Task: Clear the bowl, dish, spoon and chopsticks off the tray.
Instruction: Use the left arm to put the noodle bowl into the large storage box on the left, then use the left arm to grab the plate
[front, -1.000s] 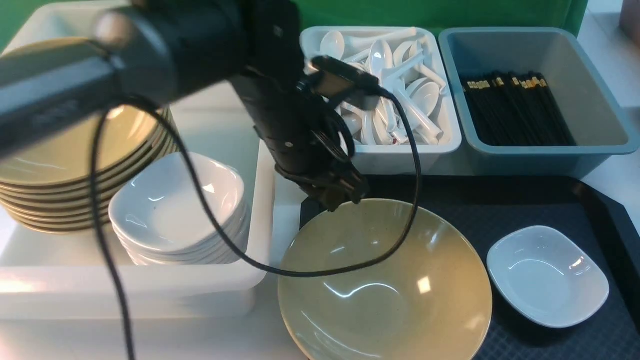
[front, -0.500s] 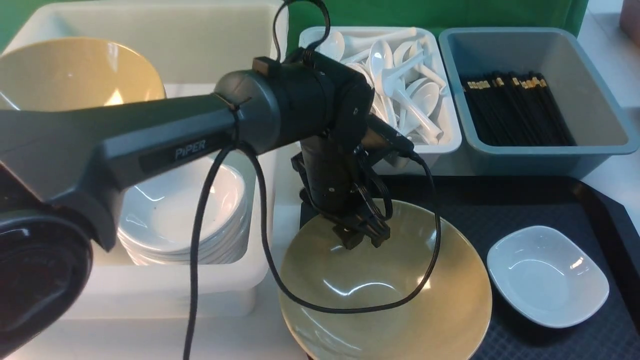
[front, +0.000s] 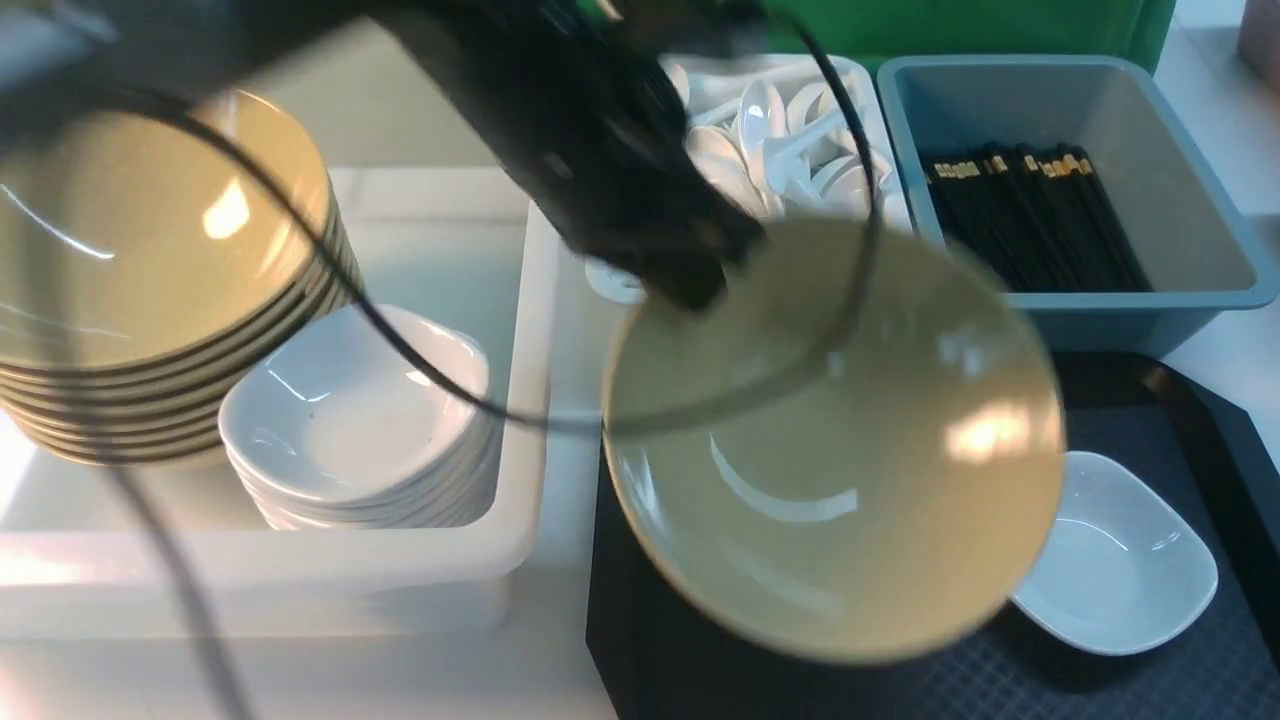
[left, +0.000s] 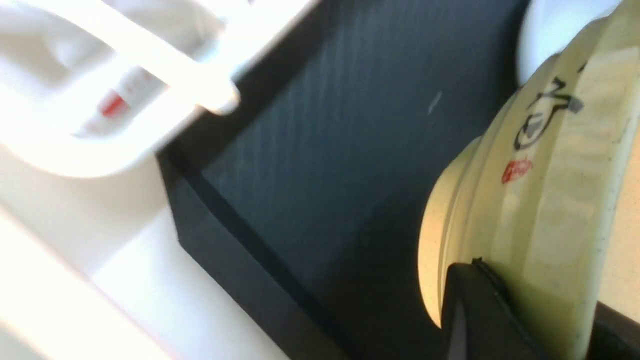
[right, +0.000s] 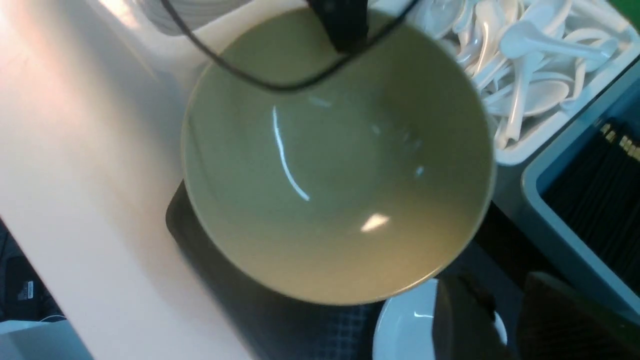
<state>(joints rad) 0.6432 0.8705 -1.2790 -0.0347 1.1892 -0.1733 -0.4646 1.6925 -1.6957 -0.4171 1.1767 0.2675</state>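
Your mustard-yellow bowl (front: 850, 520) is up in the air and tilted, above the black tray (front: 690, 650). From the front view, its rim overlaps the near side of the spoon tub (front: 895, 205) and part of the white dish (front: 1125, 560); you can't judge the true gaps there. A strip of white table (front: 565, 600) shows between the tray's left edge and the large white tub (front: 350, 585), and the tray's textured surface shows on the near side of the dish. A black cable (front: 690, 415) loops across your view of the bowl.

Count one raised bowl, one dish on the tray, one stack of yellow bowls (front: 150, 250) and one stack of white dishes (front: 350, 410) in the large tub. The white spoons (front: 760, 120) and black chopsticks (front: 1040, 215), each kind in its own tub, overlap too much for you to count.

Your left gripper (front: 705, 280) is pinching the bowl's rim, with the bowl extending rightward from its fingertips. Your right gripper (right: 505, 305) has its fingers spread, with the bowl apart from them.
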